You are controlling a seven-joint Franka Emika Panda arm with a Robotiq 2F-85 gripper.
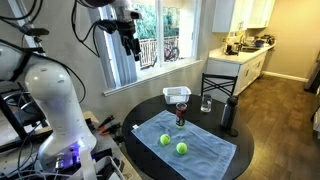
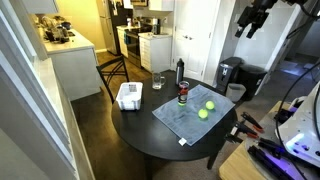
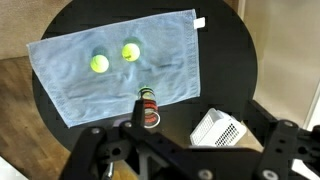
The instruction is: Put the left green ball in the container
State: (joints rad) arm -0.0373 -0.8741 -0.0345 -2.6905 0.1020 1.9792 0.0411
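Observation:
Two alike yellow-green balls lie side by side on a blue towel [image 3: 110, 60]. In the wrist view the left ball [image 3: 99, 64] sits beside the other ball [image 3: 131, 52]. Both show in both exterior views, one ball [image 1: 165, 140] [image 2: 202, 114] next to its twin [image 1: 182, 148] [image 2: 210, 105]. The whitish square container [image 1: 177, 95] [image 2: 129, 96] [image 3: 219, 129] stands off the towel near the table edge. My gripper [image 1: 130, 42] [image 2: 250, 22] [image 3: 200, 122] is open and empty, high above the table, far from both balls.
A small red-banded can [image 3: 148, 105] [image 1: 180, 116] stands at the towel's edge. A clear glass [image 1: 206, 103] [image 2: 158, 82] and a tall dark bottle [image 1: 229, 115] [image 2: 180, 72] stand on the round black table [image 1: 215, 170]. A chair stands behind it.

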